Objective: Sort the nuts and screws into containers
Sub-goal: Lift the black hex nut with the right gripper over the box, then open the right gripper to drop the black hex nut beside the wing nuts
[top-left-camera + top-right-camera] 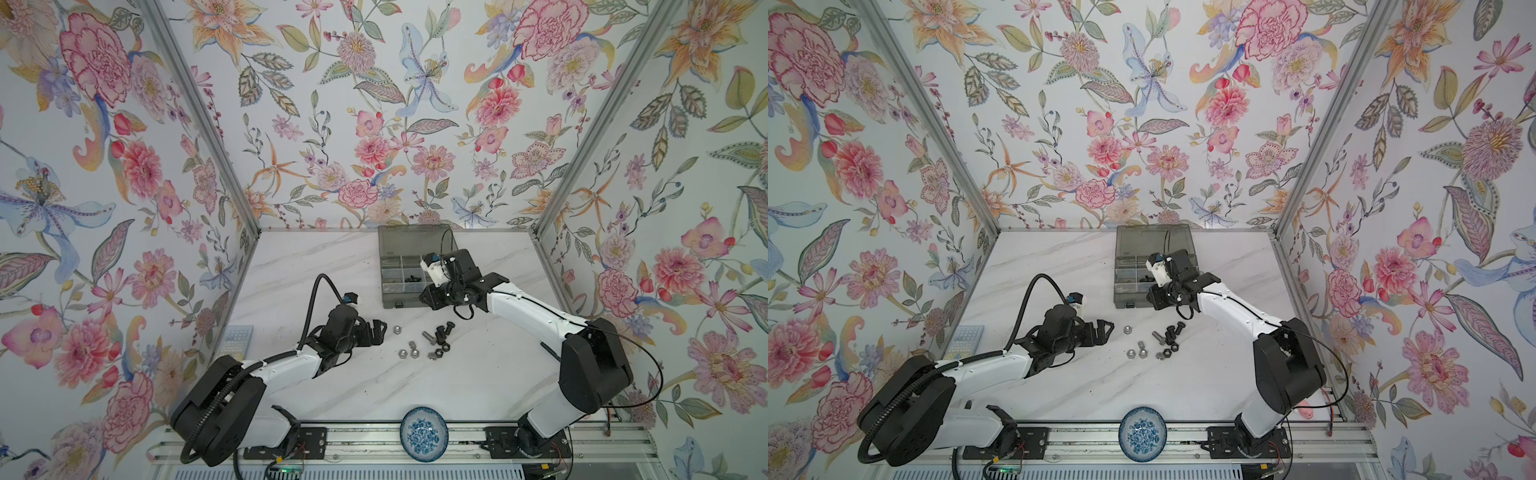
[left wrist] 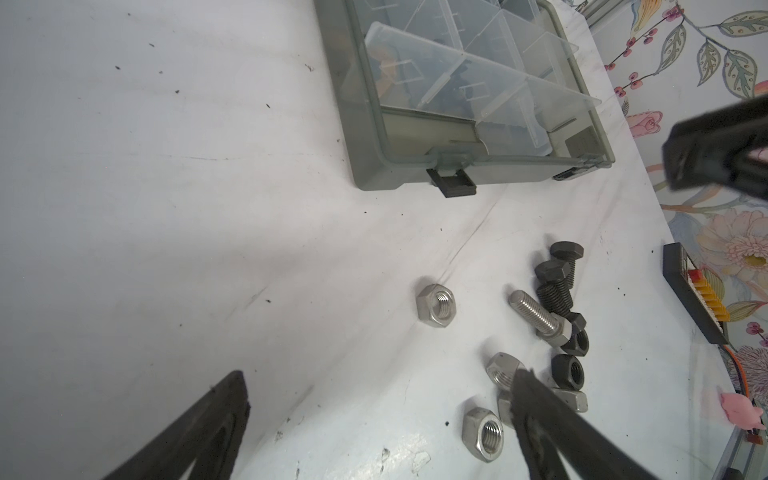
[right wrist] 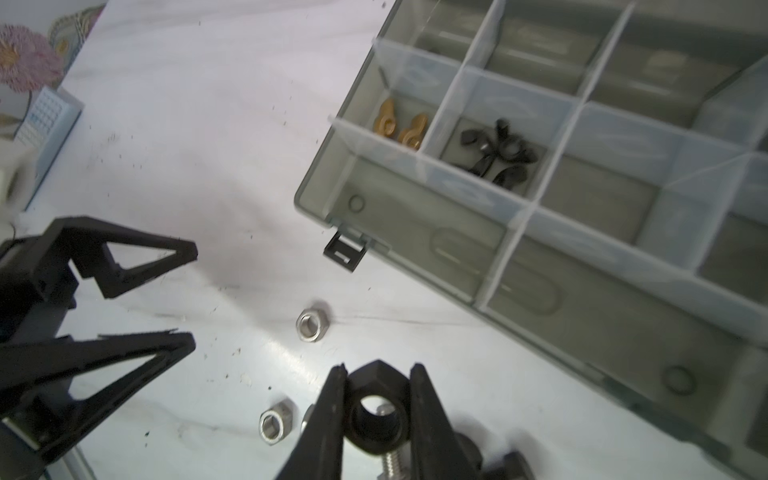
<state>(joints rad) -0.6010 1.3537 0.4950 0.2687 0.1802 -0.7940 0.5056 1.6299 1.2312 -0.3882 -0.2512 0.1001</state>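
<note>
The containers (image 1: 390,302) sit far centre. My left gripper (image 1: 381,328) gapes wide, empty, just left of the loose screws (image 1: 440,330) and nuts (image 1: 402,353). My right gripper (image 3: 379,370) is clenched on a black nut (image 3: 376,415), seemingly above that pile, on the near side of the containers.

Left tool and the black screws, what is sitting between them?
A lone silver nut and a silver screw lie between the left tool and the black screws, in both top views.
</note>
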